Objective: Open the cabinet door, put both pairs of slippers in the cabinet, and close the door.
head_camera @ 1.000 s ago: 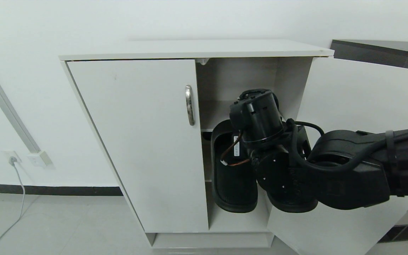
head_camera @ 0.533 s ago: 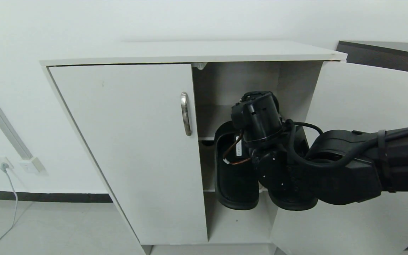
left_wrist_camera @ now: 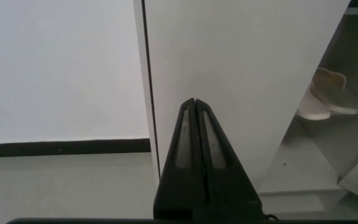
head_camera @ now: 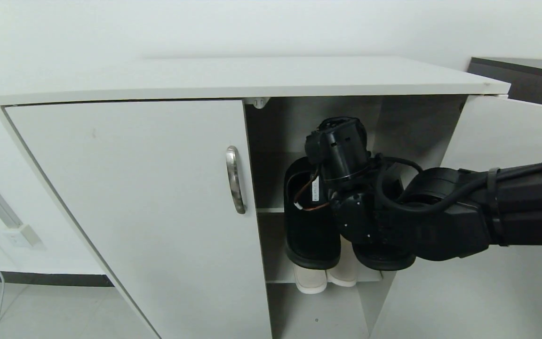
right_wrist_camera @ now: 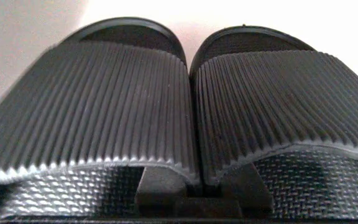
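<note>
Matte black right arm (head_camera: 459, 230) with looped cable (head_camera: 380, 188) and brown wires (head_camera: 303, 192); left hand (left_wrist_camera: 194, 102) has grey pads (left_wrist_camera: 184, 146).

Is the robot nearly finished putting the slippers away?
More than halfway, it looks like. The right door is open, and the white slippers already sit on a shelf inside the cabinet. The right end effector holds the black slippers at the opening, not yet set down. Left to do: put them in, let go, and close the door.

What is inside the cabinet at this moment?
A white pair of slippers lies on a shelf. The black slippers in the right end effector, and the closed door, hide the rest.
</note>
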Available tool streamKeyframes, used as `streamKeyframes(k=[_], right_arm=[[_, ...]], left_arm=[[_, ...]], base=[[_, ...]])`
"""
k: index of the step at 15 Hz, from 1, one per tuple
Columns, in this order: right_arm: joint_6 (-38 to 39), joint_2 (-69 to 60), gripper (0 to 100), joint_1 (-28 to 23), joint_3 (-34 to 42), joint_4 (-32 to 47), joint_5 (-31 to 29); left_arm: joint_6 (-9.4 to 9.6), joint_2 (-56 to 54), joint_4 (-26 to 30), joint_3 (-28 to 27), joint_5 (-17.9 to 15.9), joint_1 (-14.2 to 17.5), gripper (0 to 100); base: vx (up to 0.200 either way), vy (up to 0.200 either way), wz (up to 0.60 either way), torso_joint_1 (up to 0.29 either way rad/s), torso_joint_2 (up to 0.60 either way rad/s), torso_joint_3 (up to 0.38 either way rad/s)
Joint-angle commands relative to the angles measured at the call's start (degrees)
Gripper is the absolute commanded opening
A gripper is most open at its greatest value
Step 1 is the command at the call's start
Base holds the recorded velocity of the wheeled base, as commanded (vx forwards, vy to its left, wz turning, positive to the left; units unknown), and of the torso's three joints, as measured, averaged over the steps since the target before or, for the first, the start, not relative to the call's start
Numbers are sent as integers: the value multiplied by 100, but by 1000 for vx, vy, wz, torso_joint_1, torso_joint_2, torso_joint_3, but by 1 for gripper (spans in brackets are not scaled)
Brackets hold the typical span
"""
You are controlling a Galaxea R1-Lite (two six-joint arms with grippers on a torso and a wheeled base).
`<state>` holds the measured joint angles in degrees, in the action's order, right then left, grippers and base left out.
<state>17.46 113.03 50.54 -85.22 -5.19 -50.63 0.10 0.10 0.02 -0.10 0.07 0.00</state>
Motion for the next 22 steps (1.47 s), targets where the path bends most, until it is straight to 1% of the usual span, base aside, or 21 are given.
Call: streamKeyframes(k=[1, 4, 7, 8, 9, 10, 11, 15, 17, 22], right_arm=[[-32, 202, 0, -88, -205, -17, 18], [-208, 501, 0, -238, -618, 1, 44], [-252, 799, 0, -422, -1040, 62, 264], [-252, 940, 0, -545, -1304, 133, 273], [-252, 940, 0, -545, -1304, 133, 273], [-260, 1046, 0, -651, -1638, 370, 422], [-269, 1133, 0, -686, -1831, 467, 422], [-339, 1362, 0, -835, -2385, 739, 440], [-445, 1415, 0, -906, -2438, 757, 607], [-471, 1503, 0, -976, -2446, 757, 633]], left_arm=[[-1, -1, -2, 1, 1, 0, 0], [-10, -1, -2, 1, 1, 0, 0], [-10, -1, -2, 1, 1, 0, 0], [-10, -1, -2, 1, 10, 0, 0], [-10, -1, -2, 1, 10, 0, 0], [-10, -1, -2, 1, 10, 0, 0], [-19, -1, -2, 1, 10, 0, 0], [-19, -1, -2, 1, 10, 0, 0], [-19, -1, -2, 1, 10, 0, 0], [-19, -1, -2, 1, 10, 0, 0]], base=[[0, 0, 0, 0, 0, 0], [0, 0, 0, 0, 0, 0], [0, 0, 0, 0, 0, 0], [0, 0, 0, 0, 0, 0], [0, 0, 0, 0, 0, 0], [0, 0, 0, 0, 0, 0], [0, 0, 0, 0, 0, 0], [0, 0, 0, 0, 0, 0], [0, 0, 0, 0, 0, 0], [0, 0, 0, 0, 0, 0]])
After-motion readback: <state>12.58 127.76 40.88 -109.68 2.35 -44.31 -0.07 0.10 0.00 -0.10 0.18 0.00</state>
